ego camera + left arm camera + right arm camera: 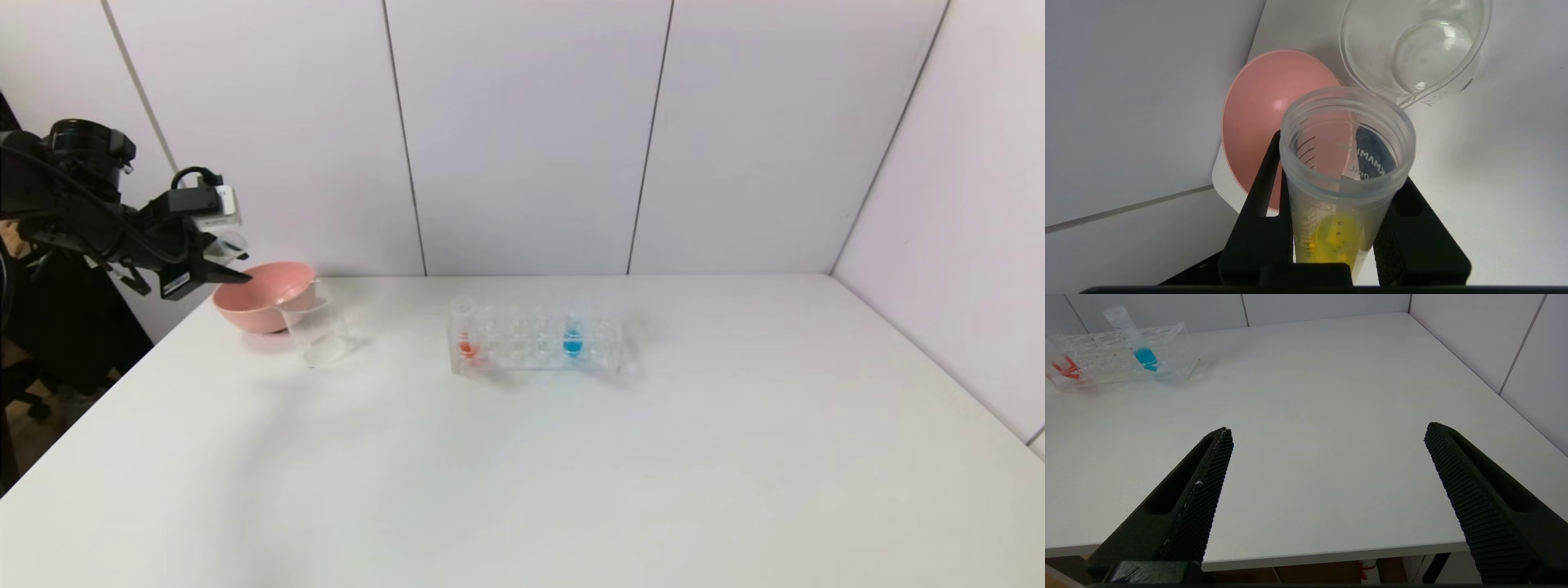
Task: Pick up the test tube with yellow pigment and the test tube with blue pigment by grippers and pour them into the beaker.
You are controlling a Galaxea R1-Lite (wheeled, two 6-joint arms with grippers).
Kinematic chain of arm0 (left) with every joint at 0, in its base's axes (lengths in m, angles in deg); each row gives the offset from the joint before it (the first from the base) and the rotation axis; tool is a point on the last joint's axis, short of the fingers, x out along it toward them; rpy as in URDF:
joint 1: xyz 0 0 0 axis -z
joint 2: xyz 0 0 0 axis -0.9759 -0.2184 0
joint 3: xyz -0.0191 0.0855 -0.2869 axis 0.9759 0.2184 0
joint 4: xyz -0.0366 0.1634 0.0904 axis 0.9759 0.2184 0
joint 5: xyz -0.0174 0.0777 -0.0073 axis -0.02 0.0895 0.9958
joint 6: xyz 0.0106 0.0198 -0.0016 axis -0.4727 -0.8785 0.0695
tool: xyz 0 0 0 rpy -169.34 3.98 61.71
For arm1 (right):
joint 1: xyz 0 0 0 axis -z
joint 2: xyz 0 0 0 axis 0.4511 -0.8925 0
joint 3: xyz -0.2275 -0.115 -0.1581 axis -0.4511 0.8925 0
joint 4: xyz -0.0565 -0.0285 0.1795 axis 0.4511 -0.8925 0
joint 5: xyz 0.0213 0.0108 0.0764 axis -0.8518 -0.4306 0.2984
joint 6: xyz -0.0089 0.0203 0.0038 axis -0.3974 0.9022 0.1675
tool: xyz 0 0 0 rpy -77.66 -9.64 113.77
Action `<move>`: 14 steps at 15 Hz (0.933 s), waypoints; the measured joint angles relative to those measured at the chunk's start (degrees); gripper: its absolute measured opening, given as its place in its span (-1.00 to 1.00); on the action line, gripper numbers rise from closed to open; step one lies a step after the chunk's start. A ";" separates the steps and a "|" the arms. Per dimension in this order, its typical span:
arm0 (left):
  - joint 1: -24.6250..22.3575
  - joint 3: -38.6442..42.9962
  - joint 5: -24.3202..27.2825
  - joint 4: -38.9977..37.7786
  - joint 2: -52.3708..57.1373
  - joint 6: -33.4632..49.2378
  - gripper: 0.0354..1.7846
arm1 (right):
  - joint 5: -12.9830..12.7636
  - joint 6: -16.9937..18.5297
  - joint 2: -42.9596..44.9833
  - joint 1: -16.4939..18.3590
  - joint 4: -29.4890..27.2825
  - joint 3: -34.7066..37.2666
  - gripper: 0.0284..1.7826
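up left, left gripper (pixel 219 263) clamped on yellow test tube (pixel 1345 163), tilted above pink bowl (pixel 263 296) beside beaker (pixel 318 331); right gripper (pixel 1327 441) spread open, holding nothing.

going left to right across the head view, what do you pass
left tool holding the test tube with yellow pigment → pink bowl → beaker → red-orange-liquid tube in the tube rack → test tube with blue pigment

three tubes (pixel 574 339), one beaker (pixel 320 331), one bowl (pixel 261 298), one rack (pixel 535 347).
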 joint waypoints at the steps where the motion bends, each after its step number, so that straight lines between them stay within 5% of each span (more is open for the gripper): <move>1: 0.02 -0.22 -0.16 -0.55 -0.34 0.29 -0.43 | 0.00 0.00 0.00 0.00 0.02 0.00 0.92; 14: 3.47 -0.50 -12.12 -5.05 -1.38 3.52 -0.43 | 0.00 0.00 0.00 0.00 0.00 0.00 0.92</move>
